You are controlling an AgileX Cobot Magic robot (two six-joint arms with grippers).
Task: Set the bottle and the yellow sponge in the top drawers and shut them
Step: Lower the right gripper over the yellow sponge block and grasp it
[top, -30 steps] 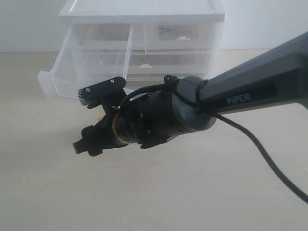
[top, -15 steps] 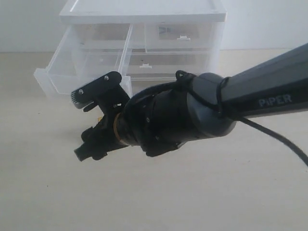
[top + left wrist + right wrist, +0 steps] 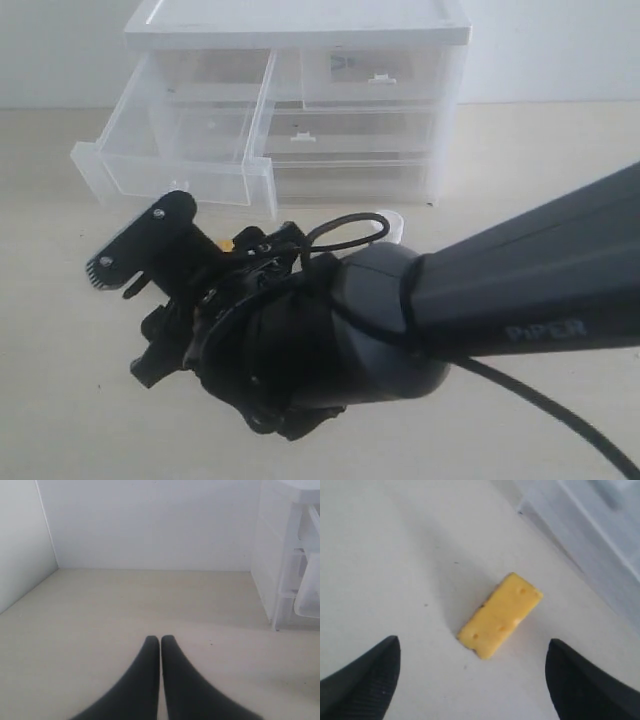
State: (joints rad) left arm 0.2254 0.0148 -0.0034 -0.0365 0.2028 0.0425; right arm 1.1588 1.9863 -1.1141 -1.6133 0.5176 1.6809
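Raised the right claw (image 3: 472, 680) above the desk (image 3: 395, 540), jaws spread wide, nothing held, centred over the yellow sponge (image 3: 500, 615) lying flat mid-frame, near the pulled-out top drawer (image 3: 170, 180) at upper left. Kept left claw (image 3: 160, 645) pinched shut, empty. Seemingly set up the sponge grasp.

1. A pale beige tabletop (image 3: 540, 140) runs from near to far, matte and faintly speckled.
2. A plain white wall (image 3: 560, 50) rises behind its far edge.
3. In the left wrist view, a second white panel (image 3: 20, 540) meets that wall at a corner and closes off one side.
4. A white-framed cabinet (image 3: 300, 28) of clear plastic stands at the far side, close to the wall, with a flat white top.
5. The light is soft and even, and shadows on the tabletop are faint.
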